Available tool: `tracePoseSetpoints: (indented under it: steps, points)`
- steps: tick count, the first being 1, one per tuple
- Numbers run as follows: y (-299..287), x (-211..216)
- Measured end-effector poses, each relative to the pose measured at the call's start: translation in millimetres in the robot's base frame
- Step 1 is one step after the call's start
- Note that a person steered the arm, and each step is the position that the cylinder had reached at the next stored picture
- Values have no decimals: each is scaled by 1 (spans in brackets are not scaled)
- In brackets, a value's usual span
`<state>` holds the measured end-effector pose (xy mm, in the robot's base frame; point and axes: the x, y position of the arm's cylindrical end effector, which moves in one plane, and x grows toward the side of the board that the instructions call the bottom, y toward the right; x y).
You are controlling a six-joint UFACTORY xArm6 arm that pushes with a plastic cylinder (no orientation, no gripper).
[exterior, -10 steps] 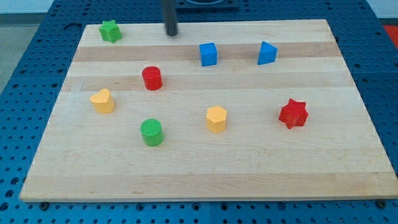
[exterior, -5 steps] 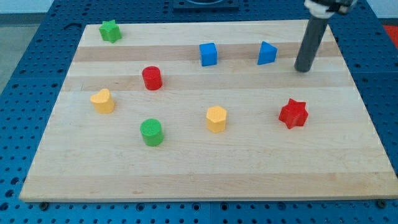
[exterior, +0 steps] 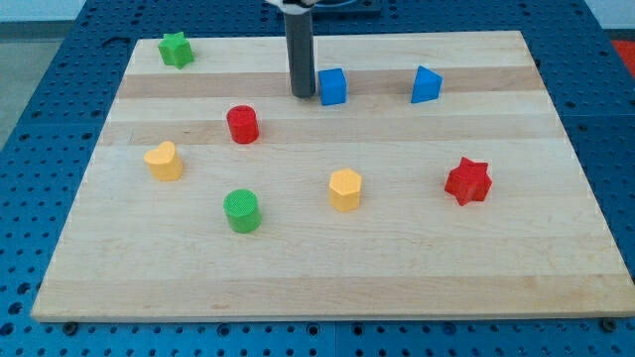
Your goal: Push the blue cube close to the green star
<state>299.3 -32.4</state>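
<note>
The blue cube (exterior: 332,86) sits on the wooden board (exterior: 327,248) near the view's top, a little right of centre. The green star (exterior: 176,49) sits at the board's top left corner, far to the cube's left. My tip (exterior: 303,94) stands on the board just left of the blue cube, very close to its left face, between the cube and the star's side. Whether the tip touches the cube cannot be told.
A blue triangular block (exterior: 426,84) lies right of the cube. A red cylinder (exterior: 242,124), a yellow heart-like block (exterior: 164,160), a green cylinder (exterior: 241,210), a yellow hexagonal block (exterior: 345,188) and a red star (exterior: 467,180) lie lower on the board.
My tip swung from the board's top edge to the far right beside the blue triangular block, then back left to just left of the blue cube. No block has moved.
</note>
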Motion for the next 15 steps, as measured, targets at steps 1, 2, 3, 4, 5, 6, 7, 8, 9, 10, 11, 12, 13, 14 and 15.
tracePoseSetpoints:
  steps: [1,2,3,4,5,6,7,8,9,10,11,12,13,14,15]
  points:
    - [6,23]
    - [18,54]
    - [54,54]
    - [52,23]
    - [26,-1]
    - [7,-20]
    - [-3,-30]
    - [-4,-35]
    - [27,-38]
    - [45,-53]
    - [38,-70]
    - [4,-51]
    - [23,-46]
    - [26,-49]
    - [8,-60]
